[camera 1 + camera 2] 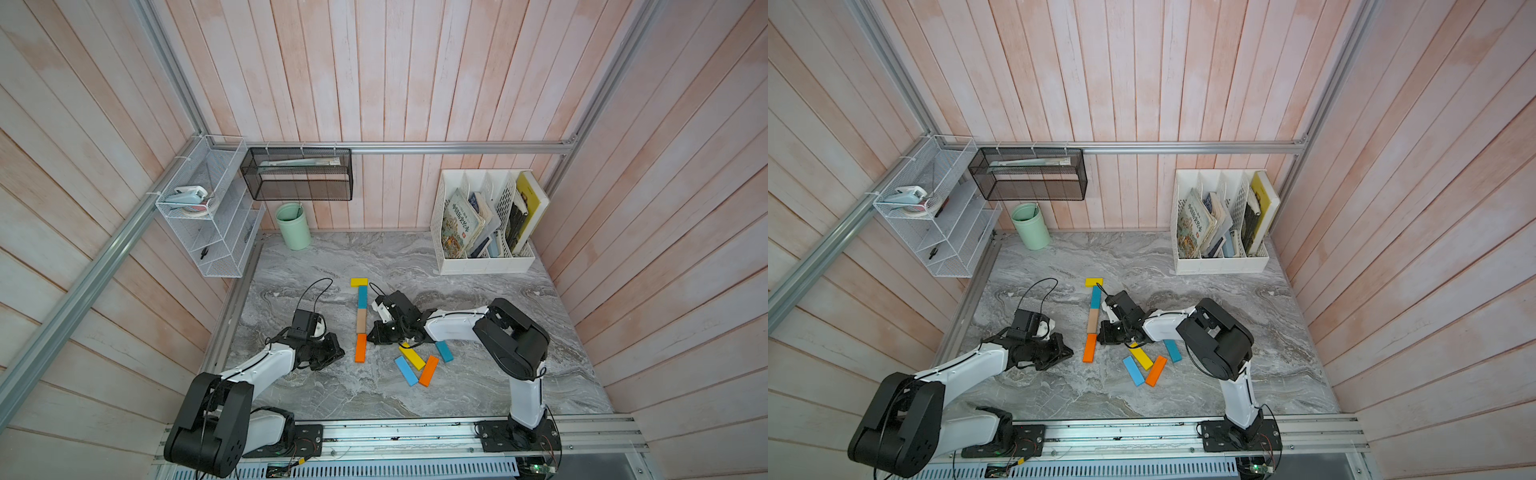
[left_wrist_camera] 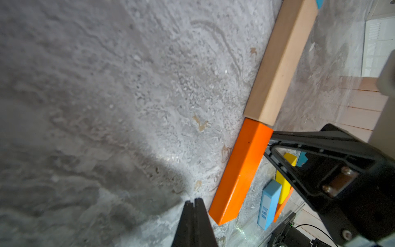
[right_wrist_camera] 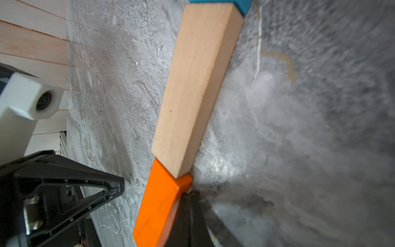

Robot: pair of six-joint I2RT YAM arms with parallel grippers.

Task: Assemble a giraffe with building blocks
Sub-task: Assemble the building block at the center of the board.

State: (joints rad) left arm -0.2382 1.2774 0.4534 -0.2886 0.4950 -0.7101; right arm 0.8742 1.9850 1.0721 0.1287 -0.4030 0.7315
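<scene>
The giraffe (image 1: 361, 316) lies flat mid-bench as one straight line: a crosswise yellow block (image 1: 359, 282) farthest from the robot, then a teal block (image 1: 362, 296), a tan block (image 1: 361, 321) and an orange block (image 1: 360, 347) end to end. The tan and orange ends meet slightly out of line.

The right fingers (image 3: 192, 218) are closed on nothing, their tip against the orange block's side by that joint. The left fingers (image 2: 188, 213) are closed and empty too, near the block's other side but apart from it.

Right of the line lie a spare yellow block (image 1: 412, 358), a light blue block (image 1: 406, 370), a spare orange block (image 1: 429, 370) and a spare teal block (image 1: 444, 351); the right arm (image 1: 453, 328) reaches over them.

At the back of the grey bench (image 1: 374, 395) stand a green cup (image 1: 293, 226) and a white book rack (image 1: 482, 262).
</scene>
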